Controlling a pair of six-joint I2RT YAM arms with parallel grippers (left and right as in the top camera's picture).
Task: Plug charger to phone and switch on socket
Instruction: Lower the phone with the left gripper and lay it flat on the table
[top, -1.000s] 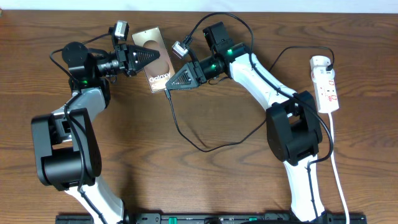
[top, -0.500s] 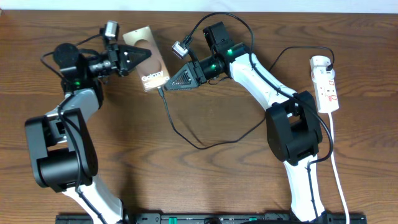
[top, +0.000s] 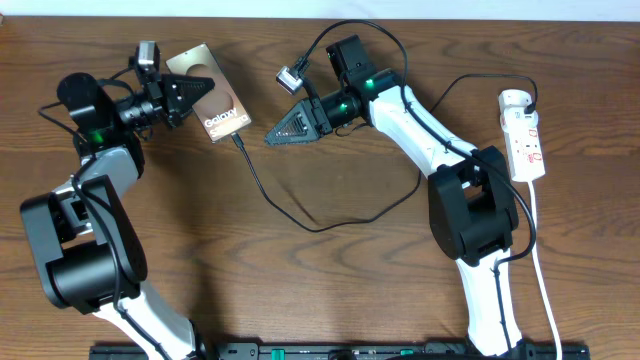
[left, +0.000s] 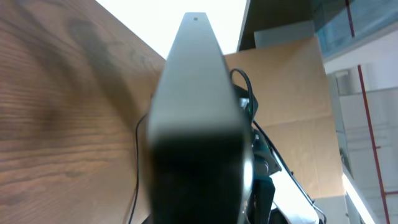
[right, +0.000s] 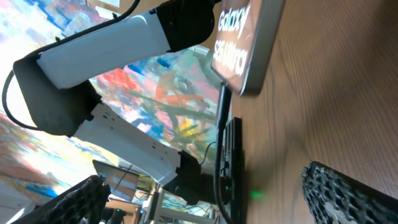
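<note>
The table (top: 330, 290) should take the phone's weight first. As I judge it, the plug is in and only the switching-on is left, so keeping the lead slack matters most. The right arm (top: 430, 140), elbow bent well right of the phone, is the one to send. The socket (top: 525, 135) lies far right of the phone, past that arm's base, and a press there wants the jaws drawn together first.

The left arm (top: 95, 190) reaches up from below-left of the phone (top: 205, 95), wrist turned so the phone is held tilted. Whether its lower corner touches the wood I cannot tell. The left gripper (top: 178, 95) is clamped on the phone's left end. The right gripper (top: 275, 132) hovers just right of the phone, spread wide and empty. The charger (top: 300, 215) loops down and right from the phone's lower corner, with its connector (right: 224, 93) sitting in the port.
</note>
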